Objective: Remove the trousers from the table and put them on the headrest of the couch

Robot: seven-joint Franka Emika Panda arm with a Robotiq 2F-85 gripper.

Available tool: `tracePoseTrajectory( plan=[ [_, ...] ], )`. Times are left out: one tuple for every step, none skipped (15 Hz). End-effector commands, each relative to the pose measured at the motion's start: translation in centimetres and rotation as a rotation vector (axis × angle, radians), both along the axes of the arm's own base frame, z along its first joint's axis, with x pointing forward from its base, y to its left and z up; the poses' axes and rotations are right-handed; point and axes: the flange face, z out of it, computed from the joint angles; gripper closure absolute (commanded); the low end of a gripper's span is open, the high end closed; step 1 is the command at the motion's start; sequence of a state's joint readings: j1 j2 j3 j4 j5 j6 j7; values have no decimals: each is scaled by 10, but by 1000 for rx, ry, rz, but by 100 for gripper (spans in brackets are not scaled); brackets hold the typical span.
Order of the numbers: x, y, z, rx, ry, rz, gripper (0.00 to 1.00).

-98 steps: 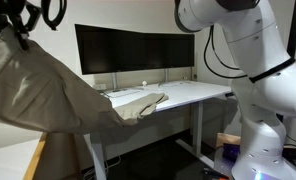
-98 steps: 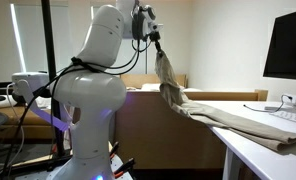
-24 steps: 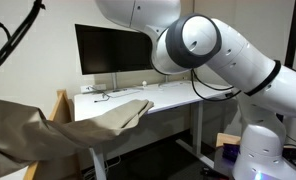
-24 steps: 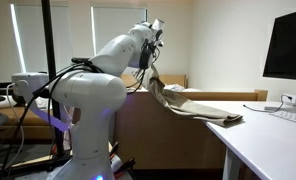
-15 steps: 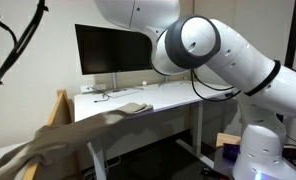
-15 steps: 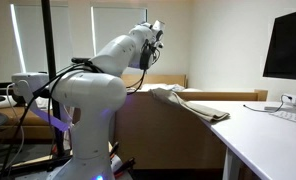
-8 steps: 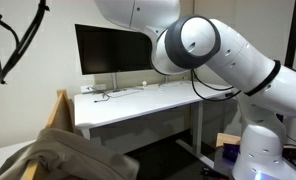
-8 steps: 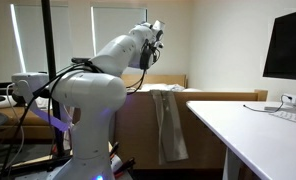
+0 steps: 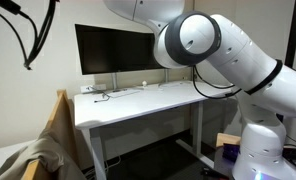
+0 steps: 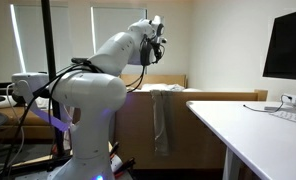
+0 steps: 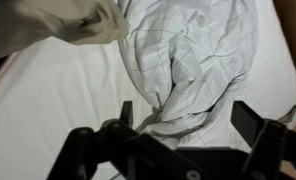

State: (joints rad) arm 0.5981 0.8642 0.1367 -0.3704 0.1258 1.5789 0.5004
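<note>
The beige trousers (image 10: 162,118) hang down over the tan headrest of the couch (image 10: 223,97), off the white table (image 10: 258,135). In an exterior view they lie bunched over the headrest as a rumpled heap (image 9: 50,157), beside the table (image 9: 158,100). My gripper (image 10: 154,50) hovers just above the headrest, apart from the cloth. In the wrist view the gripper (image 11: 188,118) is open with nothing between its fingers, and a corner of the trousers (image 11: 58,22) shows at the top left.
Two dark monitors (image 9: 128,48) and cables stand on the table. A rumpled white sheet (image 11: 193,50) lies under the gripper. The robot's white base (image 10: 78,166) stands next to the couch.
The gripper opened and let go of the trousers. Their trailing end slid off the table and now hangs over the headrest. The gripper has moved down slightly.
</note>
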Motion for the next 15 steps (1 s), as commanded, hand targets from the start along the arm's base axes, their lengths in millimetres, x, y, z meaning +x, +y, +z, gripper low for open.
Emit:
tracePoseTrajectory(
  plan=[
    [0, -26, 17, -149, -45, -122, 0],
    [0, -34, 22, -177, -56, -165, 0],
    [-1, -40, 28, -206, -63, -207, 0],
    [-3, -45, 31, -235, -65, -252, 0],
    [-5, -50, 37, -262, -77, -295, 0],
    [-9, -55, 42, -292, -81, -337, 0],
    [-14, -61, 50, -313, -83, -383, 0],
    [-18, -65, 55, -332, -85, -425, 0],
    [-24, -70, 62, -344, -78, -468, 0],
    [-30, -73, 68, -356, -73, -504, 0],
    [-37, -75, 75, -358, -64, -539, 0],
    [-43, -75, 79, -366, -61, -573, 0],
    [-51, -77, 86, -371, -56, -604, 0],
    [-59, -77, 92, -375, -54, -633, 0],
    [-66, -78, 98, -379, -53, -660, 0]
  ],
)
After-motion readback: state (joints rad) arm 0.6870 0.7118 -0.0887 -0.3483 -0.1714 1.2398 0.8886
